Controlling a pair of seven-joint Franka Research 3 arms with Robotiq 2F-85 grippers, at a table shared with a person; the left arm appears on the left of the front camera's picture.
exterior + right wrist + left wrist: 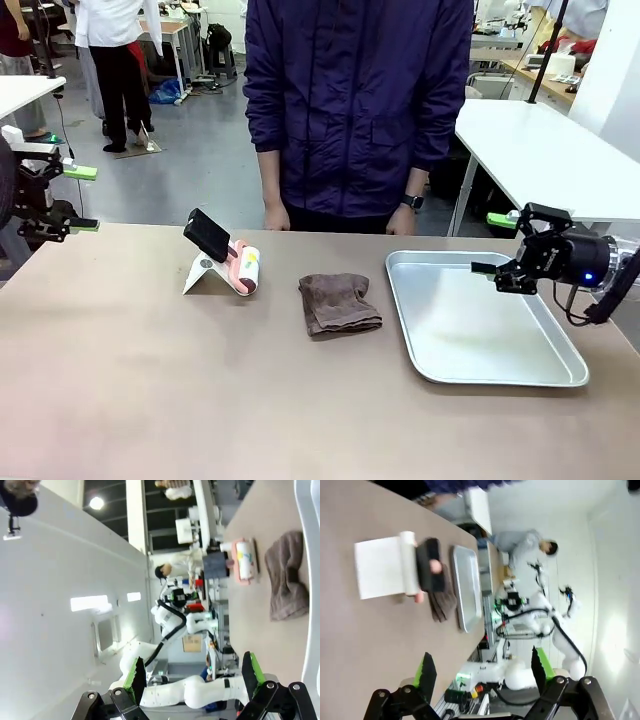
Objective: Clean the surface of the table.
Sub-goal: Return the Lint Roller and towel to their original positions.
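One counter (150,400) is carrying one brown cloth (338,304), one silver tray (480,325) and one lint roller (240,262) leaning on one white stand (203,272). Two grippers are hovering, left gripper (80,198) and right gripper (495,244). One person (358,110) is standing opposite.

Bright even overhead light, soft shadows; wrist views warped, backgrounds slightly blurred

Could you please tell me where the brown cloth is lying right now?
In the front view the brown cloth lies crumpled on the table near its middle, between the lint roller and the metal tray.
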